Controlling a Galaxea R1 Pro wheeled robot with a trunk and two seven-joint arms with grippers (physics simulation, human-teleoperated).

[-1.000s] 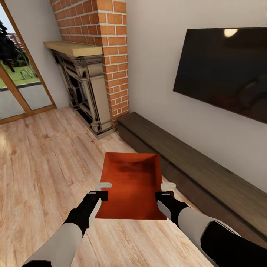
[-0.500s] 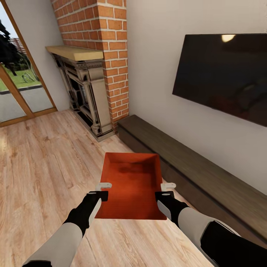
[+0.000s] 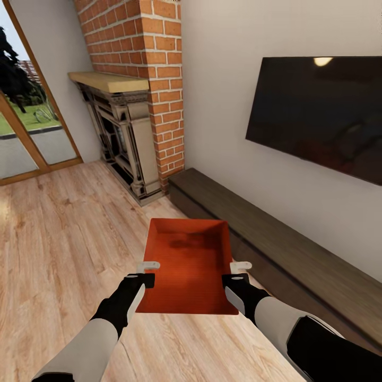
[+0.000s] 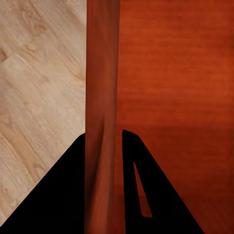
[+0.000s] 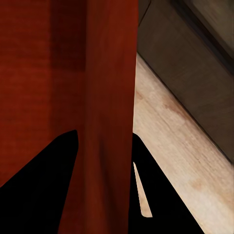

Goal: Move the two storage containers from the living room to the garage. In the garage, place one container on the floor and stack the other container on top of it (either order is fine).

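I see open plank floor [image 3: 63,233] on my left; the brick fireplace [image 3: 132,138] ahead and low dark cabinet [image 3: 276,239] block my right.

Both tools [image 3: 148,271] [image 3: 240,271] clamped, arms forward

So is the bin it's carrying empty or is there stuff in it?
Empty. The head view looks straight into the open-top bin and shows only its bare orange-red bottom and inner walls, held between the left gripper and right gripper.
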